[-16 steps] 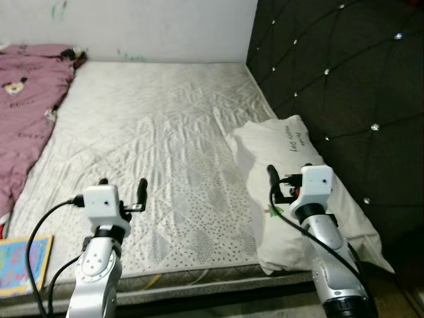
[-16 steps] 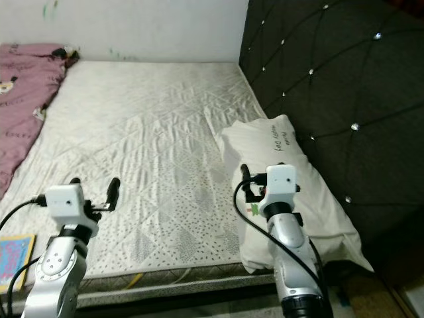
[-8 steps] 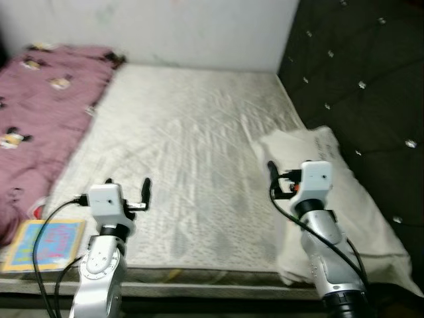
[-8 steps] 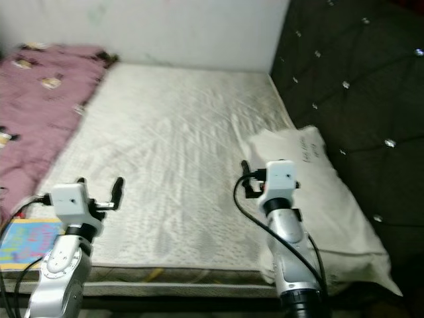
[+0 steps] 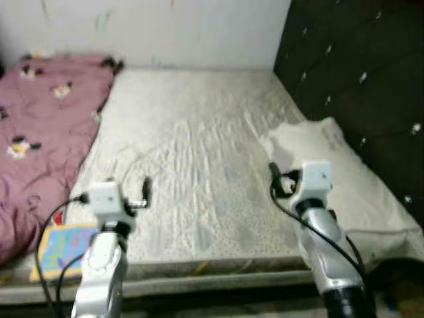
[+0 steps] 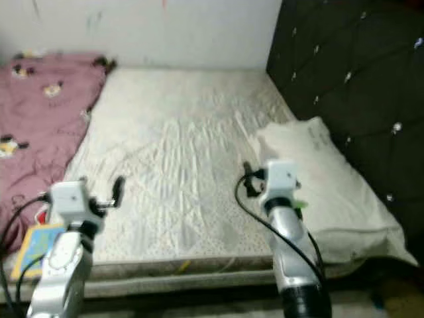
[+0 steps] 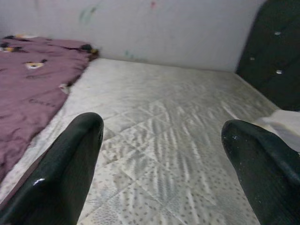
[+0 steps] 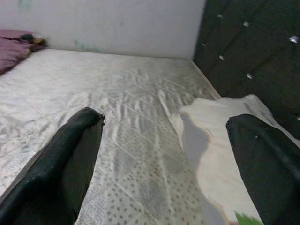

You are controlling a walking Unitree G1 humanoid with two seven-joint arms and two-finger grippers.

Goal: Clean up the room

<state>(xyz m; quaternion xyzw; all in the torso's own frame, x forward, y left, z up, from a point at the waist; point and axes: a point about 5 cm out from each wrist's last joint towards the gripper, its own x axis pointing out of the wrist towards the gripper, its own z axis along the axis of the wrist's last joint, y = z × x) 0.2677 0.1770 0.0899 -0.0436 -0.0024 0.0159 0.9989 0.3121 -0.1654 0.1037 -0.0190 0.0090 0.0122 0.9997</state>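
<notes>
A white quilted mattress [image 5: 192, 132] lies before me with a rumpled mauve blanket [image 5: 40, 132] along its left side. A white pillow [image 5: 344, 165] rests at the right, against the black tufted headboard [image 5: 358, 59]. A colourful book [image 5: 63, 242] sits at the near left edge of the bed. My left gripper [image 5: 124, 190] hovers open over the near left part of the mattress, holding nothing. My right gripper [image 5: 286, 179] is held open just left of the pillow, also holding nothing. In the wrist views the left gripper [image 7: 164, 164] and the right gripper [image 8: 161, 159] each show two fingers spread wide over the sheet.
A white wall [image 5: 165, 26] with faint marks closes off the far side of the bed. The headboard runs along the whole right side. The mattress's near edge [image 5: 218, 268] lies just under my arms, with dark floor below at the right.
The whole picture has shifted: more of the blanket and the book now show at the left, and the bed edge sits higher. Both arms keep the same open pose.
</notes>
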